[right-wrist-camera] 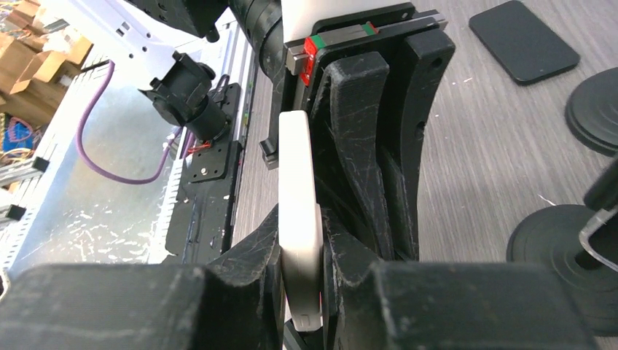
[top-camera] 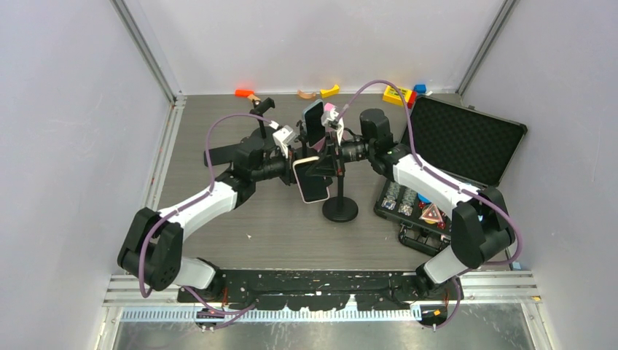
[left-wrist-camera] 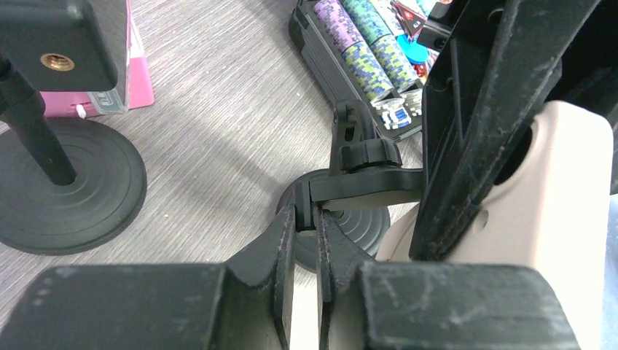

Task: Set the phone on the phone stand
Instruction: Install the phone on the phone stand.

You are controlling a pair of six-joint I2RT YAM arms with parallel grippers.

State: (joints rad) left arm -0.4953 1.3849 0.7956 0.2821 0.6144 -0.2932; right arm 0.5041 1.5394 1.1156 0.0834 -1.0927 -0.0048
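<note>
1. Grey wood-grain tabletop [top-camera: 277, 226] lies beneath both arms.
2. Right claw [right-wrist-camera: 300, 233] pinches the beige phone [right-wrist-camera: 297, 160] across its thickness, holding it aloft.
3. Left claw [left-wrist-camera: 306, 219], nearly closed, seems to grip the phone stand [left-wrist-camera: 364, 186] near its top.
4. Best approach: seat the phone squarely in the stand before releasing.

Phone stand [top-camera: 339, 208] midway on the surface [top-camera: 270, 219], phone [top-camera: 312, 182] just left of its post. To the right, open case [top-camera: 466, 138], poker chips [top-camera: 399, 197] inside.

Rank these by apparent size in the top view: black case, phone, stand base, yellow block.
1. black case
2. phone and stand base: they look alike, and the phone sits raised nearer the camera, so they are unranked
3. yellow block
</note>
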